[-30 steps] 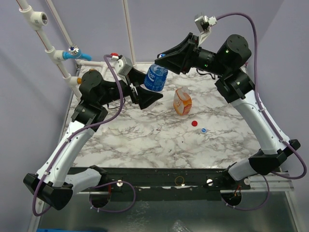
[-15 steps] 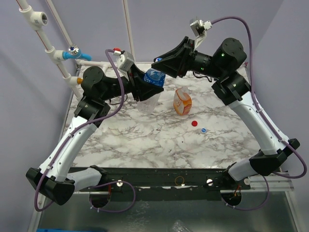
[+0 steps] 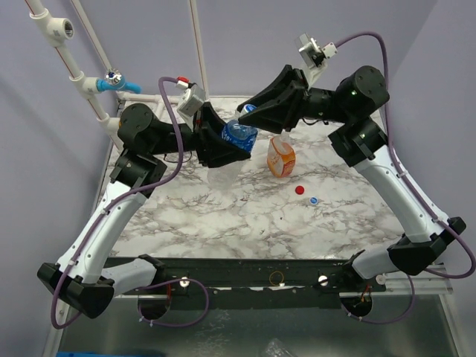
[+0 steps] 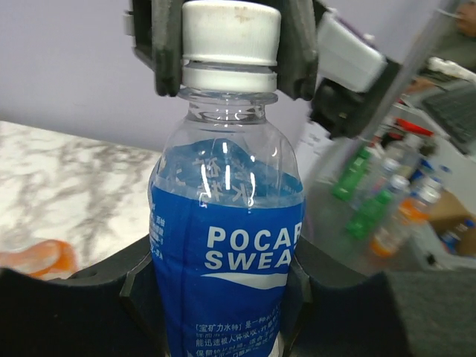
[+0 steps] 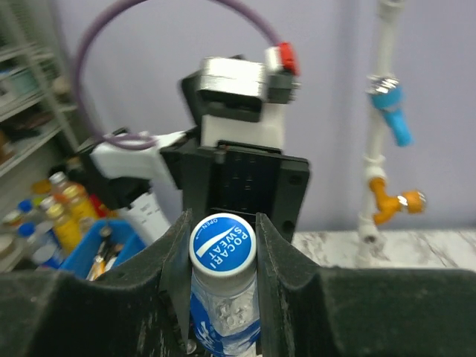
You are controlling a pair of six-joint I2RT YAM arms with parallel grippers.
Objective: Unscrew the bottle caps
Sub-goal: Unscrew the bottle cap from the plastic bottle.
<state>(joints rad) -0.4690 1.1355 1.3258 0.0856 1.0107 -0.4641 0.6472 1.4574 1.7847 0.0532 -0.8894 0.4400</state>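
Closing in from wide open a second ago, the left fingers (image 4: 140,296) now press on both sides of the small clear plastic bottle with a blue label (image 3: 239,134), which has tipped over at a slant. They grip the label band on its lower body, one finger on each flank. The bottle hangs in the air above the far edge of the marble-patterned desk (image 3: 223,216), its neck pointing up towards the right arm. At the top, the right fingers (image 5: 175,262) are drawn in narrow and clamp the bottle's round white-sided cap with a blue printed top (image 5: 222,244), one finger touching each side of it, with the neck ring just below them. Right of the held bottle, a squat orange translucent bottle (image 3: 281,156) lies on its side on the desk near the far edge. Nearer the arms lie a small red screw cap (image 3: 300,190) and, just beside it to the right, a small blue-and-white screw cap (image 3: 314,200).
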